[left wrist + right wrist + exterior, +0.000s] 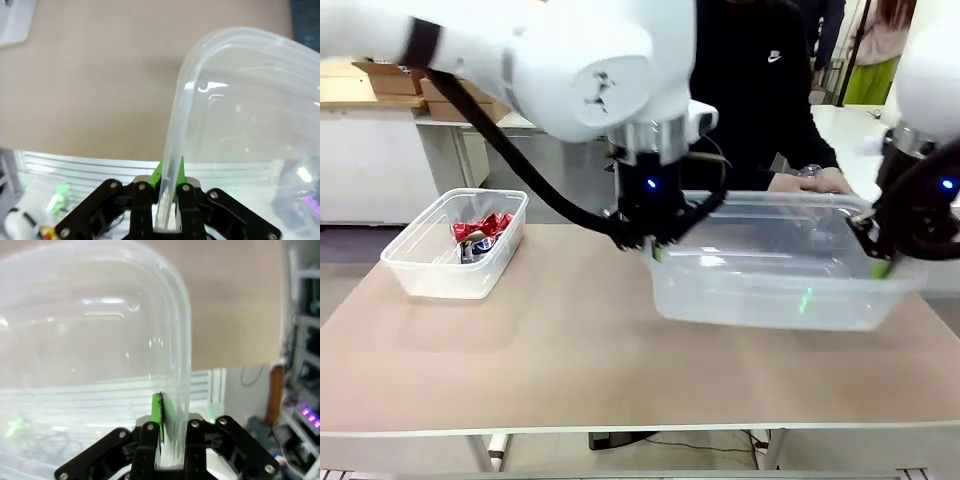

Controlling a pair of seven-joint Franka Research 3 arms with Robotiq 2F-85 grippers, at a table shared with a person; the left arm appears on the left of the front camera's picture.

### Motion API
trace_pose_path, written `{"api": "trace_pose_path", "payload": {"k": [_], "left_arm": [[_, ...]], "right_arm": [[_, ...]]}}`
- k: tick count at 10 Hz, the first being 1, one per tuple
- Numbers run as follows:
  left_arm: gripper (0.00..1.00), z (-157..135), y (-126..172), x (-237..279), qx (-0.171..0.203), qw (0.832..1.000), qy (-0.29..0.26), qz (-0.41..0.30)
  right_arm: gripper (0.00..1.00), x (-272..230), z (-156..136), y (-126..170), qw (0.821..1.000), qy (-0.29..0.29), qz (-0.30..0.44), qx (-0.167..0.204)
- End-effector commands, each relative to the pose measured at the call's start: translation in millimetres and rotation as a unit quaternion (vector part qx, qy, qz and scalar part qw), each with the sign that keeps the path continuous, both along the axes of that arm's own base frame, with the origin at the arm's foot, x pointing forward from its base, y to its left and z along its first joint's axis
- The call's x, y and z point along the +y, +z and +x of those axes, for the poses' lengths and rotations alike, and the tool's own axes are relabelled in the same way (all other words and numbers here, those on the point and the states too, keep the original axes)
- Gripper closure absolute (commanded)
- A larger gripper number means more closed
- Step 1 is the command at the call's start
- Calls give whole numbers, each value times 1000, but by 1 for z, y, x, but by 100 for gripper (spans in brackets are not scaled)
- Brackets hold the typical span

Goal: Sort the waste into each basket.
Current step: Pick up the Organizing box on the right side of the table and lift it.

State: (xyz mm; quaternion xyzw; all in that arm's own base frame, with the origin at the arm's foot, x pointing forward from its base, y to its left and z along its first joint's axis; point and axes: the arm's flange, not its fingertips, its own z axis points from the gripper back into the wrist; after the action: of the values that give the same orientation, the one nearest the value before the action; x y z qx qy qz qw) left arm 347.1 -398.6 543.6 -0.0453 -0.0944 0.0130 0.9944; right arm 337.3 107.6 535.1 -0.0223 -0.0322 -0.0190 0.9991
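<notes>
Large clear basket [770, 290]: we hold it above the table [570, 350], left gripper [653, 250] and right gripper [880, 262] clamped on opposite rims. Small basket [420, 275], table's left: red wrappers [482, 228]; print unreadable.

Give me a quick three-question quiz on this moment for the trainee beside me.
1. True or false: both grippers are clamped on the rim of the big tub.
2. Which container holds red wrappers? A) the small tub B) the big tub
3. Fill in: the person's hand rests at the big tub's ____ side.

Key: 1 true, left gripper and right gripper each pinch the wall. 2 A. 3 far.
</notes>
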Motion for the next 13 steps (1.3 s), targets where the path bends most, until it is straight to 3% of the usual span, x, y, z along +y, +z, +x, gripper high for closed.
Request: {"api": "trace_pose_path", "payload": {"k": [1, 3, 5, 8, 10, 13], "left_arm": [[94, -16, 8, 88, -18, 998, 35, -56], [94, -26, -4, 147, -27, 993, 87, -77], [94, -33, -18, 162, -18, 990, 106, -96], [94, -17, -35, 143, -1, 993, 96, -65], [94, 3, -26, 124, 5, 996, 77, -52], [94, 36, -20, 101, 11, 998, 50, -34]], "right_arm": [[95, 64, 44, 2, 998, 54, 30, 8], [95, 105, 68, -3, 996, 38, 81, 20], [95, 136, 73, -14, 992, 40, 110, 39], [95, 156, 64, -31, 995, -2, 84, 58], [95, 158, 52, -42, 995, -26, 78, 59], [95, 146, 37, -47, 988, -122, 80, 39]]}}
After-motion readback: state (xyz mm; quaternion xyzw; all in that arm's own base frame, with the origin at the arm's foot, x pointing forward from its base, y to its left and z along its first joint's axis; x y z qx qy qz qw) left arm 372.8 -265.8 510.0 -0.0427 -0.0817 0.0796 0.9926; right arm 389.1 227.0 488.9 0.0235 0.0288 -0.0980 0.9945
